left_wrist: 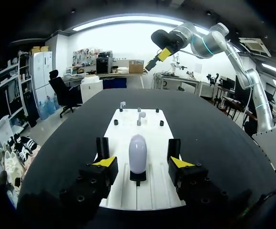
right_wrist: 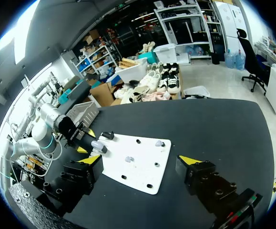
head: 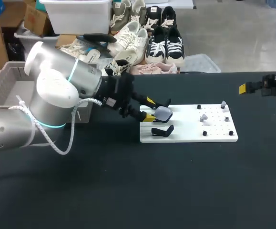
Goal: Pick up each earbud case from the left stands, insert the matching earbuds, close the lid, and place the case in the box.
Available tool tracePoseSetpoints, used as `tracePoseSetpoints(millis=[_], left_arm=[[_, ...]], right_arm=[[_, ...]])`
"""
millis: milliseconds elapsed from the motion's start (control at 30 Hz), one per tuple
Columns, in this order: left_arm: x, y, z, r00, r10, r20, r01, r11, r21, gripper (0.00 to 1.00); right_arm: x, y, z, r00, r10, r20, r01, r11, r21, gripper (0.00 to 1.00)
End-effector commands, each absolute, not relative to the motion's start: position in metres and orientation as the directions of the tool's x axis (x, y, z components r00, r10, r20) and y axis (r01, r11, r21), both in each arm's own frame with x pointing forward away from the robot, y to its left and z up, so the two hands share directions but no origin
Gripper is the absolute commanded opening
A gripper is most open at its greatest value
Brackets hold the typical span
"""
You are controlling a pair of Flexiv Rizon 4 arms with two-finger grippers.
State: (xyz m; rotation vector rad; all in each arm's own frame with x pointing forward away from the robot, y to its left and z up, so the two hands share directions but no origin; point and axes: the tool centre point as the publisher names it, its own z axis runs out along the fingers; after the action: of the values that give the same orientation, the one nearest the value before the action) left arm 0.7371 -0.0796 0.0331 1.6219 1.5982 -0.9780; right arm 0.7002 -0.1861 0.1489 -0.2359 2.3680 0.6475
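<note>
L gripper point(left_wrist: 142, 163) is spread open w/ the earbud case point(left_wrist: 138, 152) between its fingers, gaps both sides, no contact. Case sits on its stand point(left_wrist: 138, 177) at the left end of the white board point(head: 190, 130); earbuds point(head: 203, 117) are on pegs toward the right end. R gripper point(right_wrist: 141, 162), also open, hangs well apart near the far right of the table point(head: 128, 191).

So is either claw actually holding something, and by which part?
Nothing is held. The left gripper sits open around the earbud case on its stand, not touching; the right gripper is open, empty.

Earbud case point(head: 163, 113) on stand point(left_wrist: 138, 177) (board's point(head: 185, 131) left end)
</note>
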Motion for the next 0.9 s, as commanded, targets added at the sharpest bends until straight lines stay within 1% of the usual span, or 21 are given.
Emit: tracePoseSetpoints(millis=[33, 200, 367, 433, 533, 633, 733, 900], left_arm=[[0.743, -0.086, 0.029, -0.033, 0.512, -0.858, 0.997, -0.048, -0.067, 0.71], [0.743, -0.092, 0.029, -0.043, 0.508, -0.860, 0.996, -0.046, -0.077, 0.68], [0.743, -0.096, 0.026, -0.050, 0.507, -0.861, 0.996, -0.043, -0.083, 0.58], [0.744, -0.098, 0.024, -0.059, 0.508, -0.860, 0.995, -0.037, -0.090, 0.57], [0.745, -0.099, 0.021, -0.068, 0.509, -0.858, 0.995, -0.030, -0.097, 0.54], [0.747, -0.099, 0.019, -0.076, 0.507, -0.859, 0.995, -0.022, -0.101, 0.55], [0.750, -0.100, 0.018, -0.087, 0.505, -0.859, 0.994, -0.013, -0.108, 0.60], [0.751, -0.101, 0.017, -0.088, 0.501, -0.861, 0.994, -0.012, -0.108, 0.62]], right_arm=[[0.701, -0.187, 0.149, -0.765, -0.001, -0.643, -0.329, 0.860, 0.390, 1.00], [0.701, -0.187, 0.149, -0.765, -0.001, -0.643, -0.329, 0.860, 0.390, 1.00], [0.701, -0.187, 0.149, -0.765, -0.001, -0.643, -0.329, 0.860, 0.390, 1.00], [0.701, -0.187, 0.149, -0.765, -0.001, -0.643, -0.329, 0.860, 0.390, 1.00], [0.701, -0.187, 0.149, -0.765, -0.001, -0.643, -0.329, 0.860, 0.390, 1.00], [0.701, -0.187, 0.149, -0.765, -0.001, -0.643, -0.329, 0.860, 0.390, 1.00], [0.701, -0.187, 0.149, -0.765, -0.001, -0.643, -0.329, 0.860, 0.390, 1.00], [0.701, -0.187, 0.149, -0.765, -0.001, -0.643, -0.329, 0.860, 0.390, 1.00]])
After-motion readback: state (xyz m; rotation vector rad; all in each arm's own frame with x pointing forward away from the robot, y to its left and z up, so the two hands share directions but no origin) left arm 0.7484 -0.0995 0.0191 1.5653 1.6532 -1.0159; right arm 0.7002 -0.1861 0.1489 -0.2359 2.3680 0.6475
